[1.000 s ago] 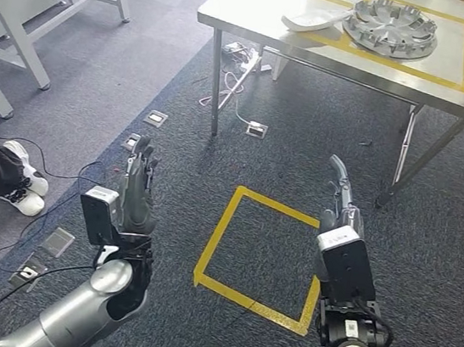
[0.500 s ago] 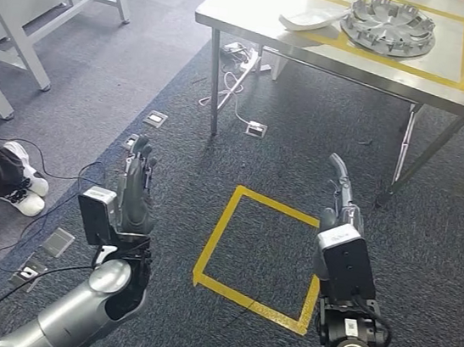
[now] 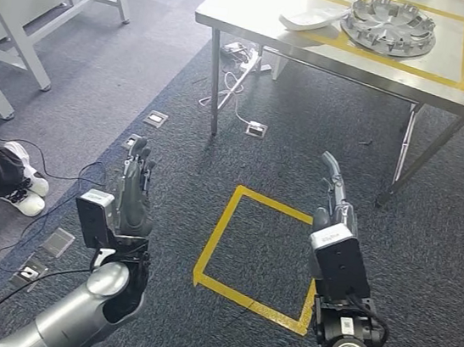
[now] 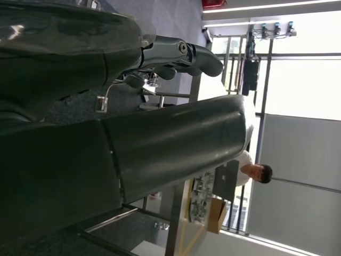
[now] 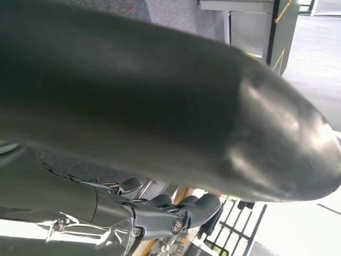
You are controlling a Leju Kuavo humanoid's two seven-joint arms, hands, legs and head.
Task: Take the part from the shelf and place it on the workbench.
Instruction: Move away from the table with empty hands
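Observation:
A round silver ribbed part (image 3: 389, 26) lies on the steel workbench (image 3: 263, 15), inside a yellow tape rectangle. A white curved part (image 3: 313, 17) lies beside it, overlapping the tape. My left hand (image 3: 135, 185) is raised over the carpet, low in the head view's left half, fingers stretched out and holding nothing. My right hand (image 3: 334, 191) is raised on the right, fingers also stretched out and empty. Both hands are well short of the workbench. In the left wrist view the fingers (image 4: 181, 53) are extended above the thick thumb, and the right wrist view shows bare fingers (image 5: 177, 213).
A yellow tape square (image 3: 210, 252) marks the carpet between my hands. Cables and floor sockets (image 3: 155, 118) lie to the left, a power strip (image 3: 242, 64) under the workbench. A person's shoes (image 3: 21, 184) are at far left, near another table (image 3: 15, 34). A person (image 4: 253, 172) is seated far off.
Both hands have edged slightly left, the right one a little more. They stay empty. The view itself has hardly shifted.

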